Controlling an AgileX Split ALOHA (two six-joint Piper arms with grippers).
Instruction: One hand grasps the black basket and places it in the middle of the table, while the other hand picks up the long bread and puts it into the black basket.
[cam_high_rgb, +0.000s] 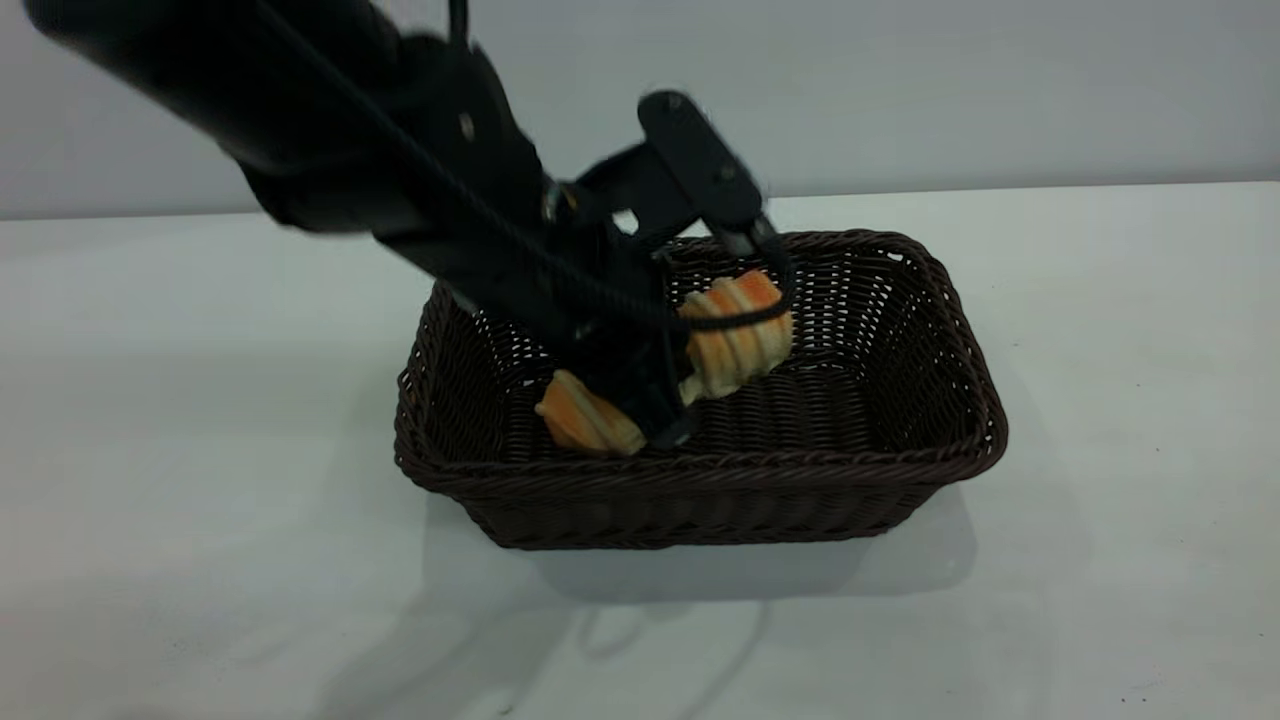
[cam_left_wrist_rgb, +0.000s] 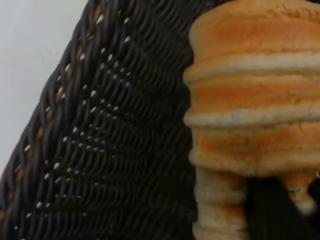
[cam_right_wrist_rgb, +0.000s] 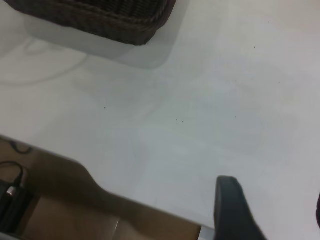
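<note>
The black basket (cam_high_rgb: 700, 470) sits near the middle of the pale surface (cam_high_rgb: 180, 420), its long sides running from 9 to 3 o'clock in the exterior view. Bare surface lies on every side of it: wide strips toward 9 and 3 o'clock, a deep band toward 6 o'clock, and a narrower one behind the far rim at 12 o'clock.

The left arm comes in from 10 o'clock, steeply tilted, and its left tool (cam_high_rgb: 690, 380) is down inside the basket, below the braided rim. It is pinching the long bread (cam_high_rgb: 735, 340) across the middle. One end of the roll points toward the near wall at about 7 o'clock and lies low by the woven floor; the other end is raised toward 1 o'clock, near the far wall and about level with the rim. Whether the low end touches the floor cannot be told. A black cable crosses the raised end.

In the left wrist view the bread (cam_left_wrist_rgb: 255, 110) fills one side, with the basket's sloping open-weave wall (cam_left_wrist_rgb: 115, 150) just beside it.

The right tool (cam_right_wrist_rgb: 235, 210) is well clear of the basket (cam_right_wrist_rgb: 100, 20), over open surface (cam_right_wrist_rgb: 210, 100) close to its edge, with one dark finger showing. It is part open.
</note>
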